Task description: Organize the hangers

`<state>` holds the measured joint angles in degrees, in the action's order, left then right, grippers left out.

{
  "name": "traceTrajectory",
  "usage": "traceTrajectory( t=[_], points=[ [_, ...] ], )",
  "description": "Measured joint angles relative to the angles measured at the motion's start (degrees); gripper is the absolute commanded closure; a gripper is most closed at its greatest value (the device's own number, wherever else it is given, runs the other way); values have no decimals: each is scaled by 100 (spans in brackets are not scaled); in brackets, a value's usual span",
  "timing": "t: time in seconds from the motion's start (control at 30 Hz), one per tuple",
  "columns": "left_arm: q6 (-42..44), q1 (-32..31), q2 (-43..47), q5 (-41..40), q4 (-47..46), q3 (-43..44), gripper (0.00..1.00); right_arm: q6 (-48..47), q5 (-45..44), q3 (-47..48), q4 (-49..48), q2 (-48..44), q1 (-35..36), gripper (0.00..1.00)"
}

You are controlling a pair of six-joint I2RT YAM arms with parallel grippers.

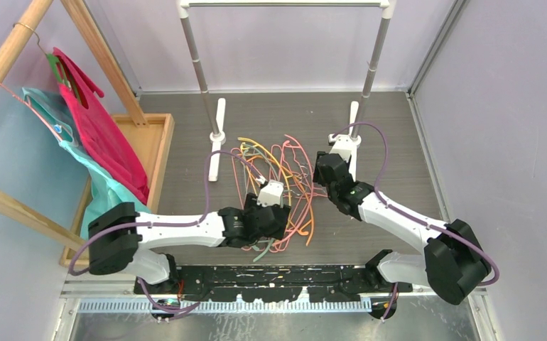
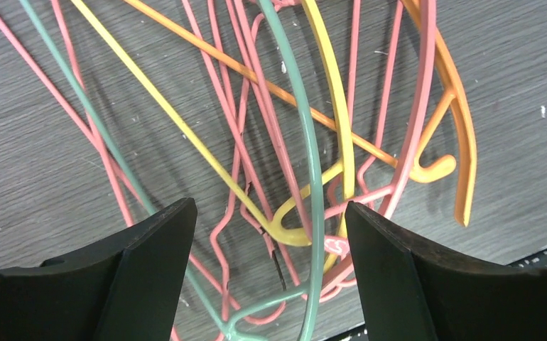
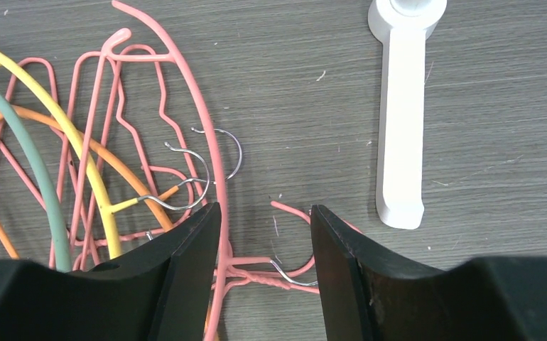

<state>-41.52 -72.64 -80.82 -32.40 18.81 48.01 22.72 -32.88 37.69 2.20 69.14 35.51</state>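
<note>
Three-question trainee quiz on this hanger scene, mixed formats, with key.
1. True or false: the white-framed metal clothes rail already carries a hanger.
2. The tangled pile of thin coloured hangers lies: A) on the grey table; B) in a wooden tray; C) on the rail.
3. Fill in: the wooden rack holds a magenta garment and a ____ one.
Key: 1 false; 2 A; 3 teal.

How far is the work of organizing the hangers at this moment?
Done: nothing visible; the rack's rail carries no hanger. In hand: nothing; the left end effector and the right end effector stand open over the tangled hangers on the table. Left: all of them, to untangle and sort.
</note>
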Motion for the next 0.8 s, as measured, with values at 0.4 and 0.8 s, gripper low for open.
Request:
traceTrajectory(
  t=[0.4,0.8],
  points=[
    [-195,-7,-662,-144,57,330,32,9,131,-90,-37,24,-208,45],
    [-433,-7,-1198,-184,-7,363,51,17,229,-236,-52,24,-304,44]
  ],
)
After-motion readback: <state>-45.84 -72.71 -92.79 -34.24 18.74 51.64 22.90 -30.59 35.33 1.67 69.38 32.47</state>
